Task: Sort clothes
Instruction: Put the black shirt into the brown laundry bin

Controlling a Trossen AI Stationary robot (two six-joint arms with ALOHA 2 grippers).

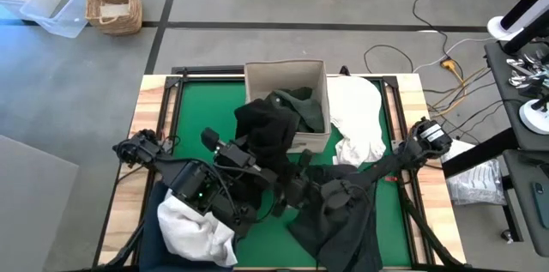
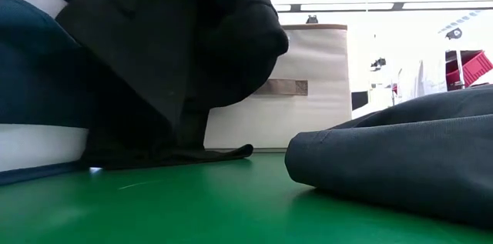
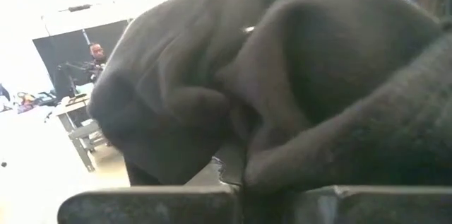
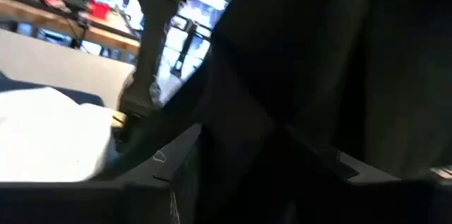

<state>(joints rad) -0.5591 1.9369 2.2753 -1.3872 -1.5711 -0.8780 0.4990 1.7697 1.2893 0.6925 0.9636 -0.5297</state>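
Your left gripper (image 1: 262, 167), fingers clamped on the black garment (image 1: 266, 130), lifts it toward the beige box (image 1: 319, 75) at twelve o'clock; next, release in front of the box. Right gripper's (image 1: 296, 188) grip: cannot tell.

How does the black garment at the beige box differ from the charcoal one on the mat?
The black garment is raised, held up in front of the beige box; the charcoal garment lies flat on the mat. The black one is darker and bunched; the charcoal one is spread wider. Both are soft, dark fabric.
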